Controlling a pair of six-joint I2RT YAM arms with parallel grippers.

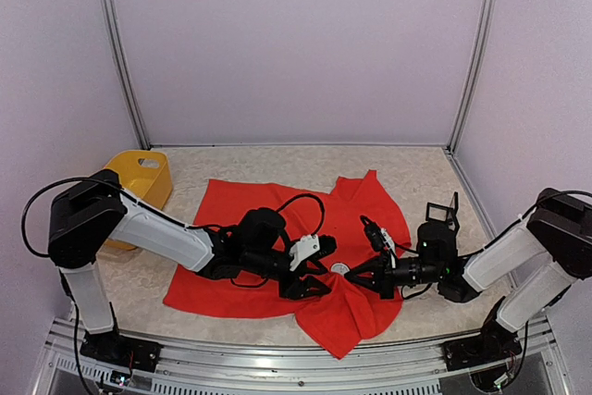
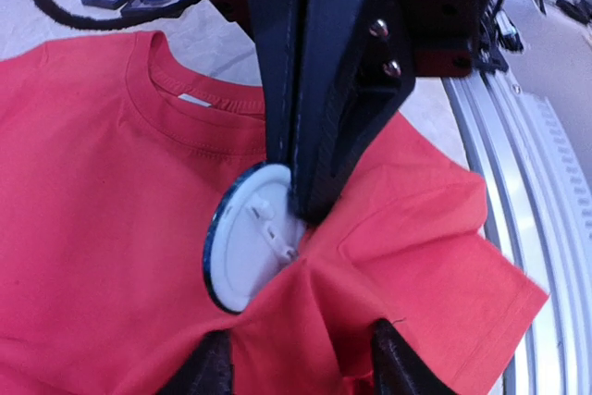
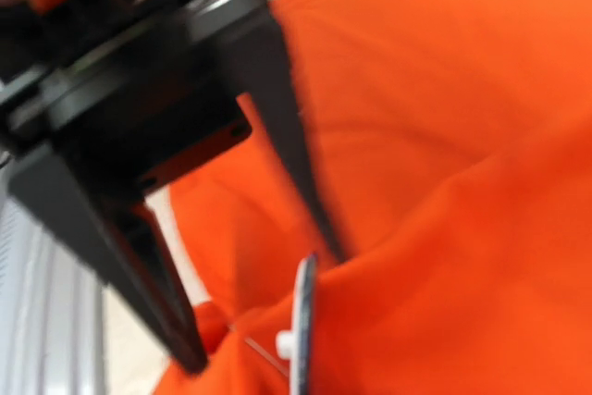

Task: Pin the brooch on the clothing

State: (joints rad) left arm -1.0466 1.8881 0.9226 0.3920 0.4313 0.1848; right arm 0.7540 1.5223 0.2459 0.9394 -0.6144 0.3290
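Note:
The clothing (image 1: 250, 219), a bright red T-shirt, lies spread on the table, its near side bunched up. The brooch (image 1: 339, 267) is a round badge. In the left wrist view its white back and pin clasp (image 2: 248, 247) face me. My right gripper (image 2: 310, 205) comes down from above, shut on the brooch's rim, right against the shirt. My left gripper (image 2: 301, 369) is open, with a raised fold of red cloth between its fingers (image 2: 209, 367). In the right wrist view the brooch (image 3: 302, 321) shows edge-on with its thin pin; that gripper's own fingers are out of frame.
A yellow bin (image 1: 143, 178) stands at the back left beside the shirt. A small black stand (image 1: 442, 215) sits to the right of the shirt. The aluminium rail (image 1: 277, 367) runs along the near edge.

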